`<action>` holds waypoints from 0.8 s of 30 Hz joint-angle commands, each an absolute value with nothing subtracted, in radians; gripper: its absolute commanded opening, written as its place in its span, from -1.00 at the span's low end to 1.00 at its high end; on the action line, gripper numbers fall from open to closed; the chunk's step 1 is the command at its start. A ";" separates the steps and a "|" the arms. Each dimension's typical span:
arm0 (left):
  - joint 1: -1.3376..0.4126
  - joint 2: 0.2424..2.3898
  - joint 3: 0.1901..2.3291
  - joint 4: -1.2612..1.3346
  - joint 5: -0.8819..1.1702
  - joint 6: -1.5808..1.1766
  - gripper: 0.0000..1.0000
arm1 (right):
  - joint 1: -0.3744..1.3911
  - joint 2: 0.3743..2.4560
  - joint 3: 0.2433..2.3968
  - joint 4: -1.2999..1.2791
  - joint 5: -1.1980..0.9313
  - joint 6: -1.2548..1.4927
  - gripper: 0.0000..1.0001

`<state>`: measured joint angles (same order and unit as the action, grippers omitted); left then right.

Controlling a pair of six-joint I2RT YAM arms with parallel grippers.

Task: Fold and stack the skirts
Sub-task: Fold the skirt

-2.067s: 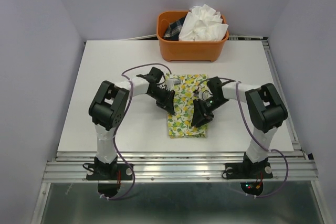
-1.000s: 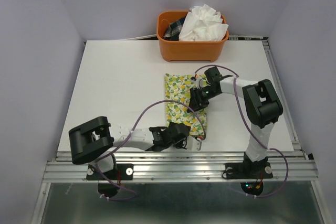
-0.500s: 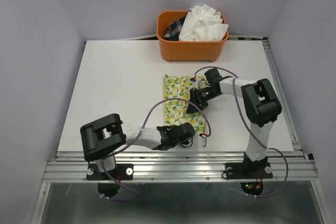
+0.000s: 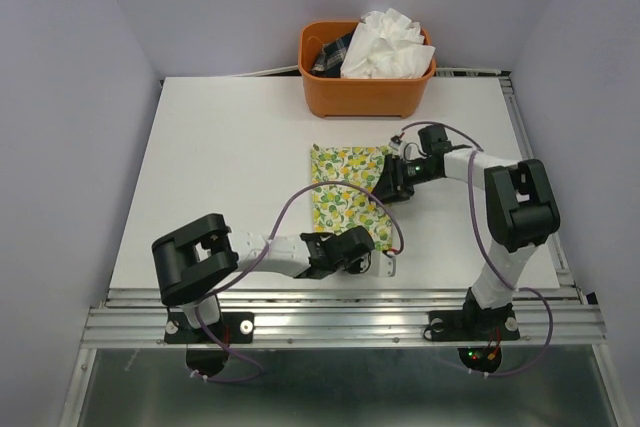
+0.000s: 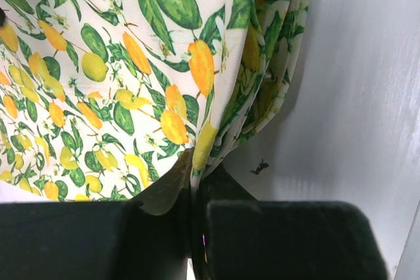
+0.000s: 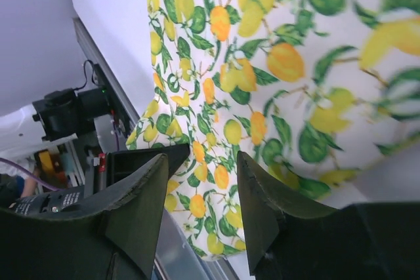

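The lemon-print skirt (image 4: 345, 197) lies folded on the white table, in front of the basket. My left gripper (image 4: 358, 252) is at its near edge. In the left wrist view the left gripper (image 5: 192, 185) is shut on the skirt's (image 5: 131, 63) layered near edge. My right gripper (image 4: 392, 185) hangs over the skirt's right edge. Its jaws (image 6: 202, 162) are open with only the print (image 6: 262, 63) beneath them. The plain white crinkly skirt (image 4: 388, 42) is heaped in the orange basket (image 4: 362, 97).
A dark plaid cloth (image 4: 328, 55) sits in the basket beside the white skirt. The metal rail (image 4: 340, 322) runs along the table's near edge.
My left gripper has closed on the near edge of the lemon-print skirt. The right gripper has slid toward the basket along the skirt's right edge, staying open.
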<state>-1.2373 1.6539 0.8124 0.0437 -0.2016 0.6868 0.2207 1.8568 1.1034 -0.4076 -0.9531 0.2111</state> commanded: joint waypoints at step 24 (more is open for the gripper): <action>-1.155 1.473 1.017 -0.345 0.169 0.600 -1.00 | 0.173 1.859 1.256 -0.416 -0.910 0.121 0.13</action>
<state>-1.1538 1.5333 0.9718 -0.2600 0.0826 0.6079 0.1715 1.9133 1.0920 -0.4648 -0.9977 0.1719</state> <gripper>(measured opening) 0.146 0.544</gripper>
